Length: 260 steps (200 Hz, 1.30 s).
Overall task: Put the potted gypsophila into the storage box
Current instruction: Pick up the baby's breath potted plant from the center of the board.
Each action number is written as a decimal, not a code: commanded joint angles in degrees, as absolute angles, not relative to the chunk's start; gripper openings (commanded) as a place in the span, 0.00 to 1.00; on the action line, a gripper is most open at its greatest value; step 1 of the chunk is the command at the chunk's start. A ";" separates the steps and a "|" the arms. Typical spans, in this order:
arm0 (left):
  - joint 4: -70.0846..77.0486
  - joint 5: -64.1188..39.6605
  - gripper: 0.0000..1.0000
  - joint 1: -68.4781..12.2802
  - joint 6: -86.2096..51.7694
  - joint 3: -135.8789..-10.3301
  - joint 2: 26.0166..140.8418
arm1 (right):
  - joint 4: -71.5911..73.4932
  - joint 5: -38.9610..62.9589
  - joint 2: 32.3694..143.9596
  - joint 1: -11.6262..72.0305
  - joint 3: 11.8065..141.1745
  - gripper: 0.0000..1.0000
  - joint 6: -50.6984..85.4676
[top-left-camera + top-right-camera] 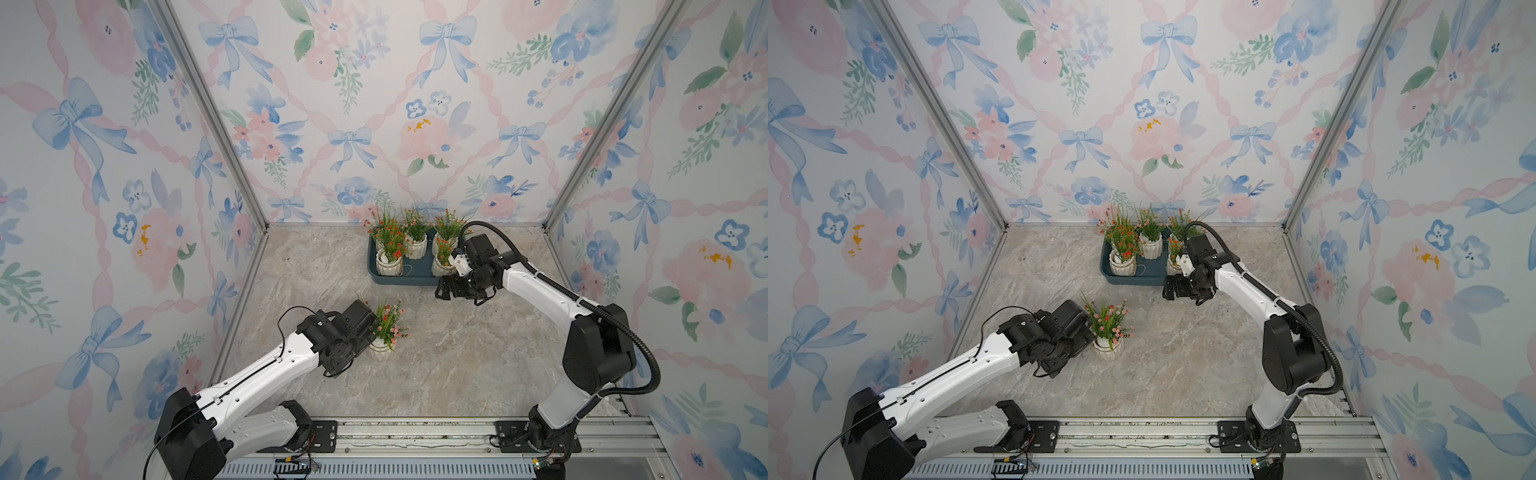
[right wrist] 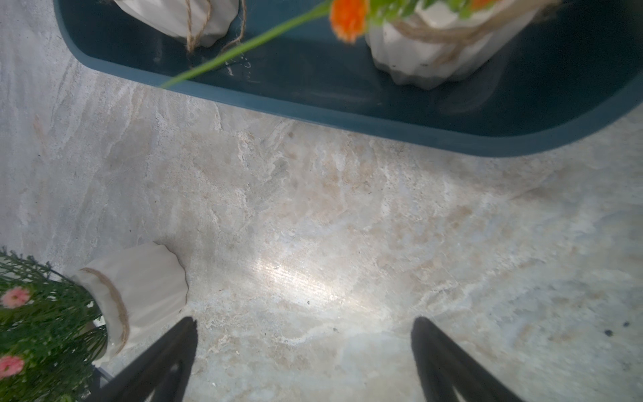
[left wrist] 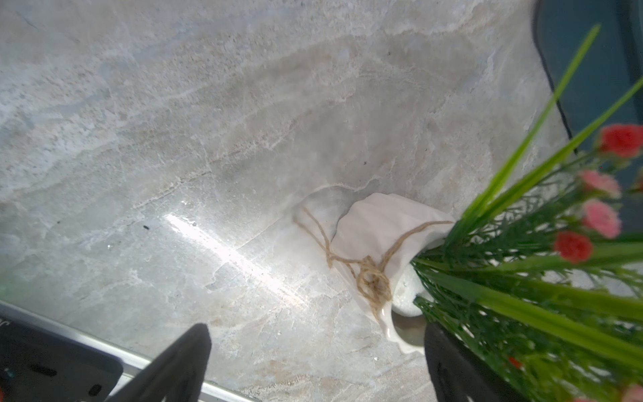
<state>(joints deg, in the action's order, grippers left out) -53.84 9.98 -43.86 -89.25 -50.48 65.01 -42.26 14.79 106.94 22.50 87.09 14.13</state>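
The dark teal storage box [image 1: 409,277] [image 1: 1142,279] sits at the back of the marble table and holds several potted gypsophila [image 1: 415,245] [image 1: 1151,245]. One more potted gypsophila [image 1: 381,348] [image 1: 1108,348], with pink blossoms, stands upright on the table in front of it. My left gripper [image 3: 316,330] is open right beside that pot [image 3: 375,226], with one finger in its foliage above the rim. My right gripper [image 1: 441,291] [image 1: 1168,289] [image 2: 305,322] is open over bare table just before the box's front rim [image 2: 348,118]. The loose pot [image 2: 146,278] is off to its side.
Flowered walls close in the table on the left, back and right. A metal rail [image 1: 415,432] with both arm bases runs along the front edge. Bare marble [image 1: 457,365] lies between the loose pot and the right arm.
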 commanded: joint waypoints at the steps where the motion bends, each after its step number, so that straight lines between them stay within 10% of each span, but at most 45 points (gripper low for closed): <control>1: -54.50 9.87 0.97 -44.57 -89.38 -52.46 66.56 | -42.06 15.82 106.35 21.79 85.99 0.97 14.62; 260: -39.36 5.74 0.72 -41.63 -81.47 -45.30 76.07 | -43.08 14.90 106.77 21.34 85.73 0.97 14.01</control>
